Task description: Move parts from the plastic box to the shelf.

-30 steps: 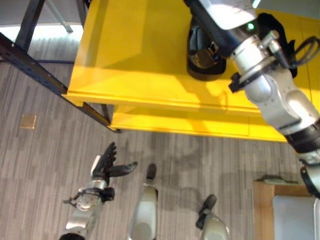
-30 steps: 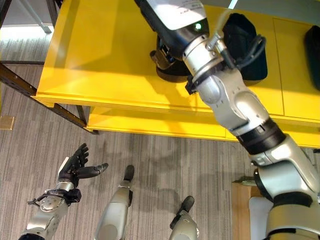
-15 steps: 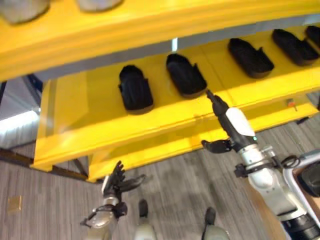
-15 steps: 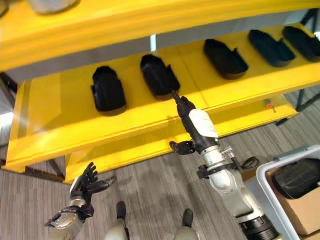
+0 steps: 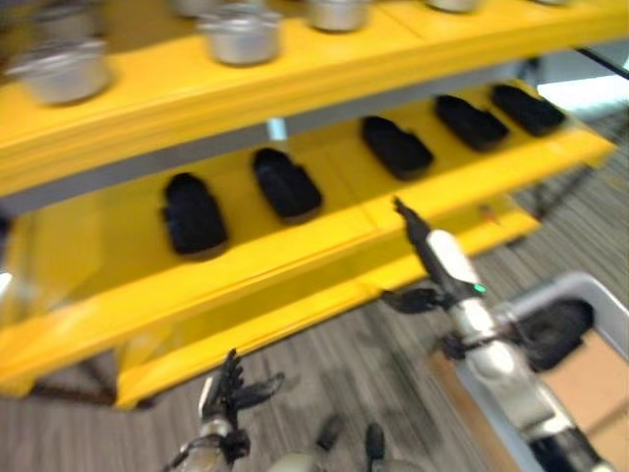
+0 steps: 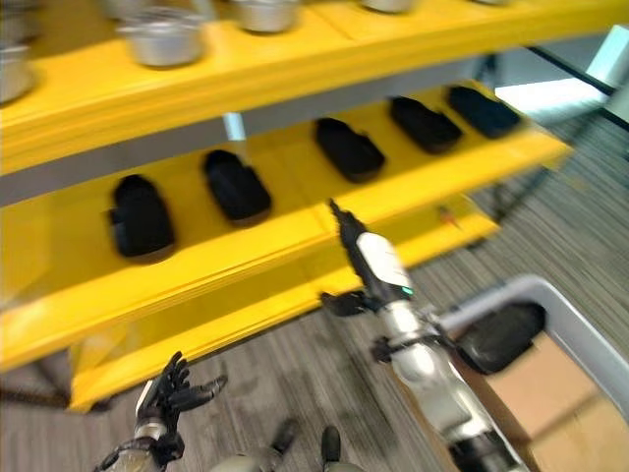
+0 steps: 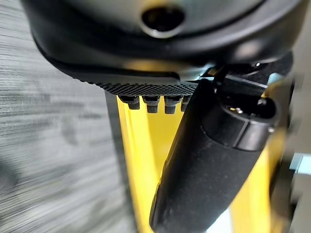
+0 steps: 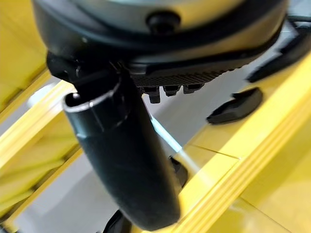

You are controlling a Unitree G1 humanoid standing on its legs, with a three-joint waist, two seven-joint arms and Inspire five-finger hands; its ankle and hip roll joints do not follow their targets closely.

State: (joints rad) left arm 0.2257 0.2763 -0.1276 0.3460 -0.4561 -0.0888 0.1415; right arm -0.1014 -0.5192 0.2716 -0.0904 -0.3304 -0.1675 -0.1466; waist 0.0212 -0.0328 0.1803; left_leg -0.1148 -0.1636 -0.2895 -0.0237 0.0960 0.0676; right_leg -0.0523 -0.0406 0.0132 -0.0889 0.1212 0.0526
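Several black parts lie in a row on the yellow shelf's [image 5: 295, 246] middle board, among them one at the left [image 5: 193, 213], one beside it [image 5: 287, 183] and one further right [image 5: 396, 147]. My right hand [image 5: 421, 241] is open in front of that board's edge, fingers straight and pointing up, holding nothing. Its thumb [image 8: 126, 160] sticks out bare in the right wrist view. Low at the right stands the grey plastic box [image 6: 536, 287] with a black part [image 6: 496, 337] inside. My left hand [image 6: 167, 388] hangs open and empty near the floor.
Metal pots [image 5: 241, 34] stand on the shelf's upper board. A lower yellow board [image 5: 295, 324] juts out below the parts. Brown cardboard [image 6: 555, 393] lies in the box beside the black part. Grey striped floor [image 5: 324, 383] lies between shelf and box.
The camera has swung up and right, bringing the box into view. My right hand, at a black part on the shelf a second ago, is now drawn back, empty, before the board's edge.
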